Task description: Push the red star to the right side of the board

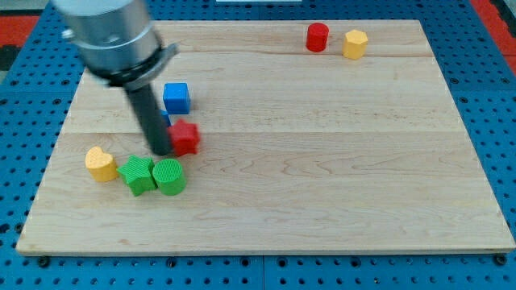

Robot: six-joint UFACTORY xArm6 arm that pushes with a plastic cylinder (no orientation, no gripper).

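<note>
Wooden worktop (pixel 322 161) on a blue base carries the red star (pixel 186 138) at its left-centre, with my tip (pixel 161 151) touching the star's left side, below a blue cube (pixel 176 97); no fingers exist.

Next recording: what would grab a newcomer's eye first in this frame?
The big grey arm at the view's upper left, its dark rod coming down so that my tip sits against the left side of the red star. Next, the cluster below it: a yellow block, a green star and a green cylinder. A blue cube stands just above the red star.
</note>
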